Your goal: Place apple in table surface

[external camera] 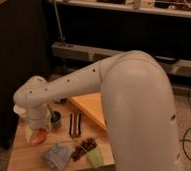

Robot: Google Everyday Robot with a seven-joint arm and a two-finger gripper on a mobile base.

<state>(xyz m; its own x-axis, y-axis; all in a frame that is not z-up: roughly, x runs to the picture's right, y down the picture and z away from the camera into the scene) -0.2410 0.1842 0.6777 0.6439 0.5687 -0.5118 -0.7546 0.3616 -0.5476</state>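
Observation:
The apple [37,136] is a small orange-red fruit low over the left part of the light wooden table surface [22,156]. My gripper [38,129] hangs from the white wrist straight above the apple, at its top. The wrist hides most of the gripper, so I cannot tell whether the apple is held or resting on the planks. My thick white arm [134,110] fills the right half of the view.
An orange bin [91,106] lies on the table's right side, partly behind my arm. Near the apple are a small dark cup [55,120], a dark utensil [75,125], a dark grape bunch [84,147], a bluish crumpled bag [57,154] and a green piece [95,158]. A dark cabinet stands left.

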